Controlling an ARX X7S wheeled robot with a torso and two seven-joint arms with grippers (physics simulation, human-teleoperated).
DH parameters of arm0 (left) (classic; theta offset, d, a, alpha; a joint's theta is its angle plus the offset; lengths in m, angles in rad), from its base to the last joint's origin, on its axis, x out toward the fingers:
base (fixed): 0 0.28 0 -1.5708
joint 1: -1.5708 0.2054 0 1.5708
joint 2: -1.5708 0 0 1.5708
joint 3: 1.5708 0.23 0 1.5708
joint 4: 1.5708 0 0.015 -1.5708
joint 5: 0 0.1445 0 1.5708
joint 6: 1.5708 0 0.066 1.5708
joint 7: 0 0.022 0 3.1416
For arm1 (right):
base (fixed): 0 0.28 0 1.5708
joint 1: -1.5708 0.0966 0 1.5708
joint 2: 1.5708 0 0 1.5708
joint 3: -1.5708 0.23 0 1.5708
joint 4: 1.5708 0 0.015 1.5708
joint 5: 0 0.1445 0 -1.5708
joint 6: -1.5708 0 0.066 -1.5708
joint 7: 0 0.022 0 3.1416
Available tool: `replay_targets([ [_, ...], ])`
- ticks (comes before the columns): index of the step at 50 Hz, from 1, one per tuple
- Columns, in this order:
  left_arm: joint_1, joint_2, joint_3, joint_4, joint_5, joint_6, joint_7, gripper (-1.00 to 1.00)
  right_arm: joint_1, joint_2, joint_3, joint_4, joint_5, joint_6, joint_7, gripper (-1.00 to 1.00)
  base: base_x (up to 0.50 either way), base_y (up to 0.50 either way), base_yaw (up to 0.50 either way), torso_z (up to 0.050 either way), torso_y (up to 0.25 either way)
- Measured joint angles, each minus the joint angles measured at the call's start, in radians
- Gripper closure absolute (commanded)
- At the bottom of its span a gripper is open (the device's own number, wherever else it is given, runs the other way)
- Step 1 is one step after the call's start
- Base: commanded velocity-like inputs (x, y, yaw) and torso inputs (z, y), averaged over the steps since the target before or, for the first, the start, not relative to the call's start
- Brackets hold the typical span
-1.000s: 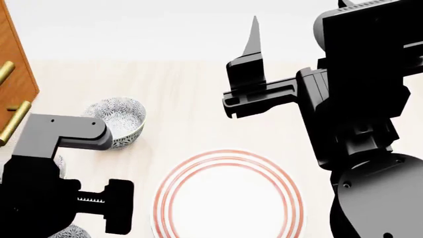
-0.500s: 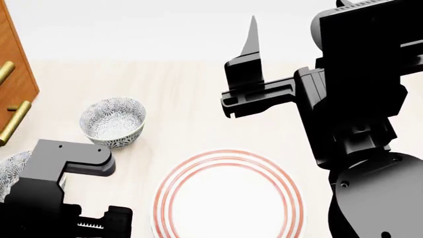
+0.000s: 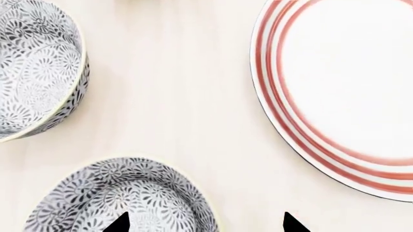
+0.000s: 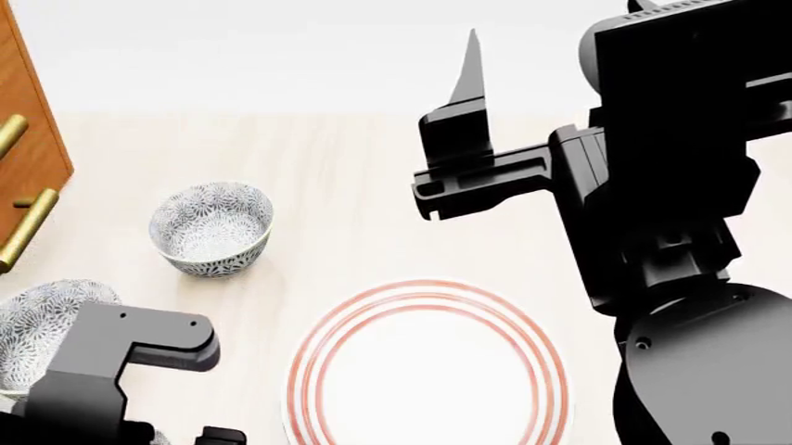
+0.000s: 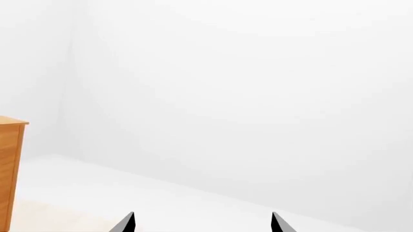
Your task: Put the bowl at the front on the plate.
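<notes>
Resting on the pale wood-grain table [image 4: 359,185], the glossy, shallow plate [image 4: 427,366] shows thin red rings around its white rim. The front bowl [image 3: 123,198], round ceramic with dense blue-grey flowers, sits just beside it, directly under the left gripper [image 3: 205,223], whose black tips are spread wide and hold nothing. The right gripper [image 5: 202,223] is likewise parted and empty, raised well above. Two matching bowls [image 4: 210,227] stand farther back, near a wooden cabinet [image 4: 25,139].

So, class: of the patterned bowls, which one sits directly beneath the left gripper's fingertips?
The bowl cut by the left wrist view's edge, where one fingertip overlaps its inside. The other bowl lies further off, clear of the left gripper.
</notes>
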Motion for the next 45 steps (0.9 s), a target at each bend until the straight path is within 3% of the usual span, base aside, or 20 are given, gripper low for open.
replay_targets([
  [45,0.079,-0.036,0.073,0.002,0.075,0.025,0.078,-1.0,0.0,0.018,-0.025,0.009,0.008,-0.016,0.008,-1.0,0.0,0.0,0.0,0.0,0.0],
])
